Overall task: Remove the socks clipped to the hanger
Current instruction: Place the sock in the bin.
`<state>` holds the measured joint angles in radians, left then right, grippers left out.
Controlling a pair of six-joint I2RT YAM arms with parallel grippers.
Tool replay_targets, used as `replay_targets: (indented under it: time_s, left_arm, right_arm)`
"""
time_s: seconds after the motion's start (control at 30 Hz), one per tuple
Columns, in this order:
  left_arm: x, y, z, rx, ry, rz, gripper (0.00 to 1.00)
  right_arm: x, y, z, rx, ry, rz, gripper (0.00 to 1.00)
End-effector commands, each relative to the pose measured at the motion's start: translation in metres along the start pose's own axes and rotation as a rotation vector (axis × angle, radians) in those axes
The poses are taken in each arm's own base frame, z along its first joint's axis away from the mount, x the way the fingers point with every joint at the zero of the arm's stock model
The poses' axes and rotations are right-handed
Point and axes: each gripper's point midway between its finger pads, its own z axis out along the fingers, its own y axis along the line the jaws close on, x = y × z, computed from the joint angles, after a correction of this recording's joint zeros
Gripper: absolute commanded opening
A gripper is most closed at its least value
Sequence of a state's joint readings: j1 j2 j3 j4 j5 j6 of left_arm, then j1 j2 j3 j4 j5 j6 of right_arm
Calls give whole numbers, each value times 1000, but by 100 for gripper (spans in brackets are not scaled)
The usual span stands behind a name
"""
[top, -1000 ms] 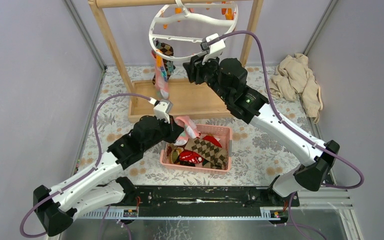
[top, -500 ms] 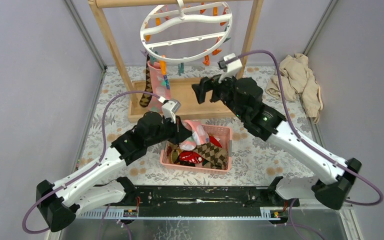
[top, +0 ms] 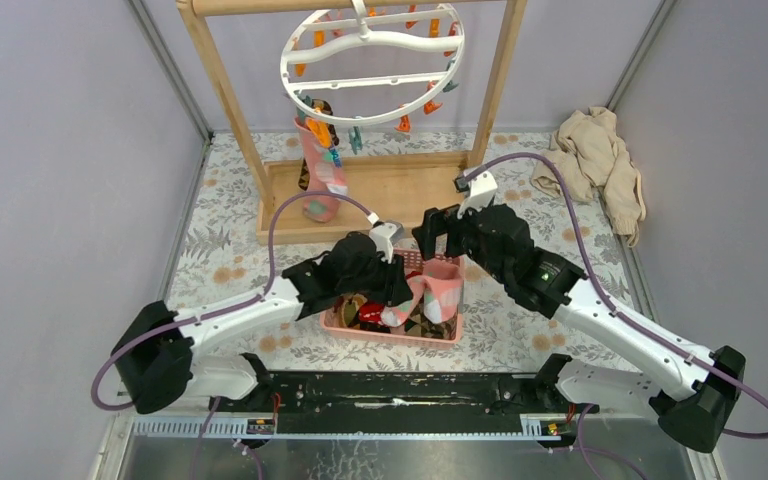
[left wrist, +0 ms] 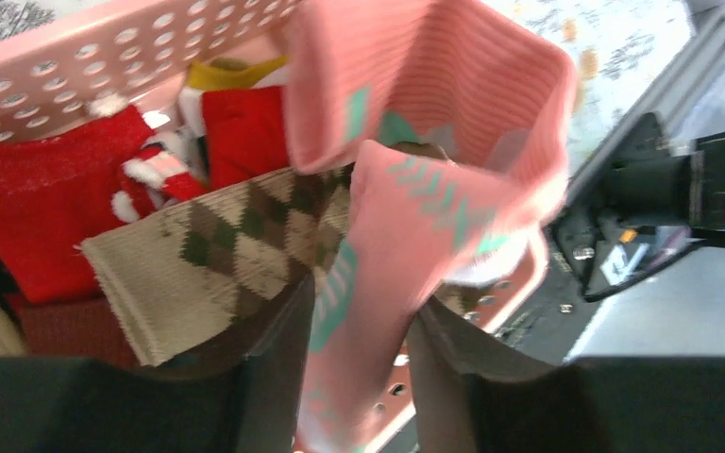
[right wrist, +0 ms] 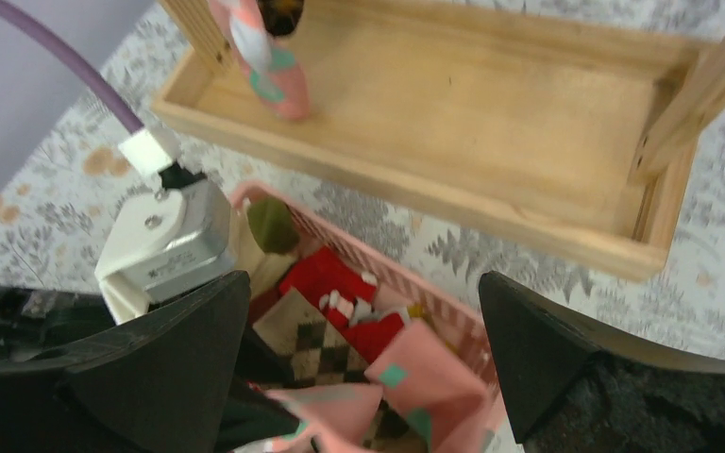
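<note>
The left arm [top: 250, 308] reaches over the pink basket [top: 332, 318], which sits on the floral surface [top: 220, 270] by the middle of its near edge. The left jaws are opening around a pink teal-marked sock [top: 432, 290]. In the left wrist view this sock [left wrist: 415, 208] runs down between the two dark fingers [left wrist: 269, 377] and folds over above the basket's contents. It hangs over the right half of the basket. Under it lie a brown-beige argyle sock [left wrist: 236, 241] and red socks [left wrist: 47, 208] with white marks, all inside the basket wall [left wrist: 104, 47].

The right arm [top: 600, 310] comes in from the right edge. The right jaws stand wide apart and hold nothing, just above the far rim of the basket. The right wrist view shows its fingers [right wrist: 160, 368] framing the basket [right wrist: 335, 231] and the sock's fold [right wrist: 425, 377].

The hanger [top: 365, 38] hangs from the top bar of the wooden rack [top: 400, 190] at the far edge of the surface, with orange and teal clips around its ring. Two socks are clipped at its left front: a hanging pink sock [top: 322, 170] and a dark checked sock [top: 325, 106] behind it, mostly hidden. A beige cloth heap [top: 595, 160] lies in the far right corner.
</note>
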<state>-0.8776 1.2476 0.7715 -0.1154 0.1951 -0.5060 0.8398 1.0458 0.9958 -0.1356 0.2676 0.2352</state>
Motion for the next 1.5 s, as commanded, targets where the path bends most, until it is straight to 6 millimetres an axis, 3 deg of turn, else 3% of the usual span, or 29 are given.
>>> replay_targets:
  time_s: [0.0, 0.1, 0.13, 0.3, 0.57, 0.7, 0.93, 1.17, 1.47]
  left_arm:
    - [-2, 13, 15, -51, -32, 12, 51]
    - [-6, 24, 13, -117, -61, 12, 61]
    - [-9, 28, 10, -145, -74, 10, 71]
    - [-25, 39, -14, -257, -118, 6, 98]
    - [-57, 35, -79, -336, -269, -26, 98]
    - [-63, 29, -102, -319, -334, -47, 98]
    - [-50, 29, -109, -288, -334, -79, 99]
    - [-43, 25, -113, -253, -339, -108, 99]
    - [-47, 26, -128, -293, -338, -96, 98]
  right_arm:
    - [26, 1, -7, -19, 57, 56, 99]
    - [48, 0, -8, -22, 120, 61, 98]
    - [55, 0, -9, -26, 143, 58, 97]
    - [85, 0, -16, -50, 248, 57, 92]
    - [115, 13, -30, -122, 357, 26, 74]
    - [132, 25, -27, -136, 410, 3, 67]
    - [184, 29, 14, -58, 493, 8, 64]
    - [247, 26, 52, 4, 611, 3, 66]
    - [269, 9, 66, 83, 689, -119, 70]
